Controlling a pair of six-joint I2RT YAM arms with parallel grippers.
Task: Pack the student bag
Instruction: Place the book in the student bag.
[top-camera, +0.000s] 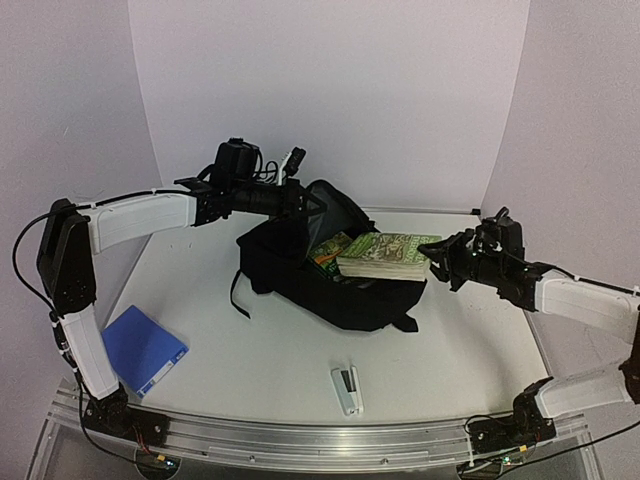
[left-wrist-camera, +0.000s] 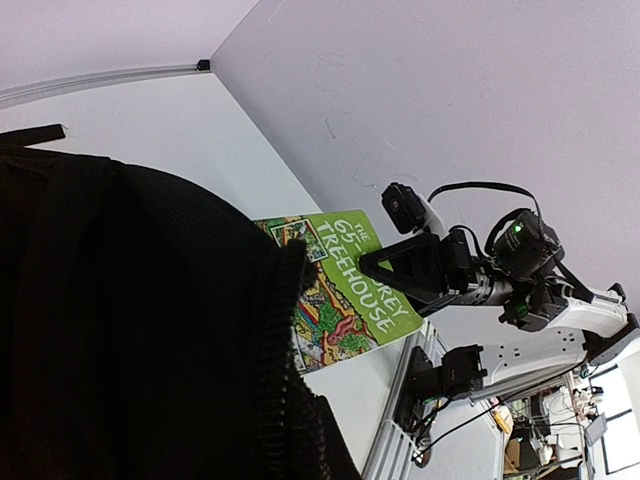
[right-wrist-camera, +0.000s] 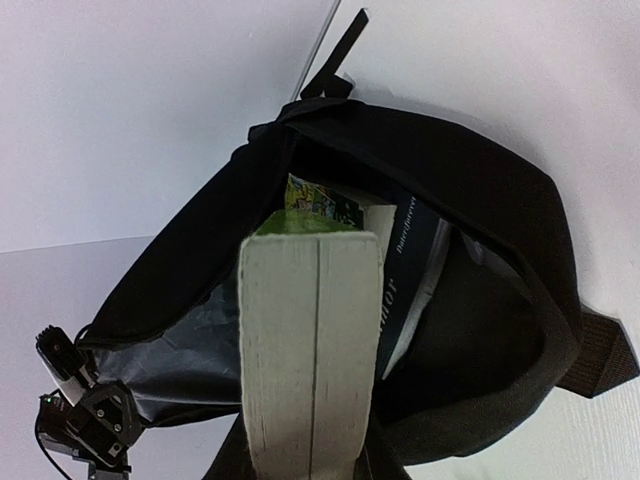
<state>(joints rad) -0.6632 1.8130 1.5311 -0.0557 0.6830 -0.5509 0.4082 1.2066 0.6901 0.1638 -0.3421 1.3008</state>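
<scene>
The black student bag (top-camera: 330, 292) lies at the table's middle with its mouth open toward the right. My left gripper (top-camera: 300, 200) is shut on the bag's upper flap and holds it raised; in the left wrist view black fabric (left-wrist-camera: 120, 330) hides its fingers. My right gripper (top-camera: 440, 258) is shut on a thick green book (top-camera: 388, 255) and holds it level, its far end inside the bag's mouth. The right wrist view shows the book's page edge (right-wrist-camera: 310, 350) pointing into the bag (right-wrist-camera: 480, 200), beside a dark book (right-wrist-camera: 400, 285) inside. The green book's cover (left-wrist-camera: 350, 290) shows in the left wrist view.
A blue notebook (top-camera: 143, 348) lies at the front left near the left arm. A white stapler (top-camera: 347, 389) lies at the front middle. Another green and orange book (top-camera: 328, 250) sits inside the bag. White walls close the back and sides.
</scene>
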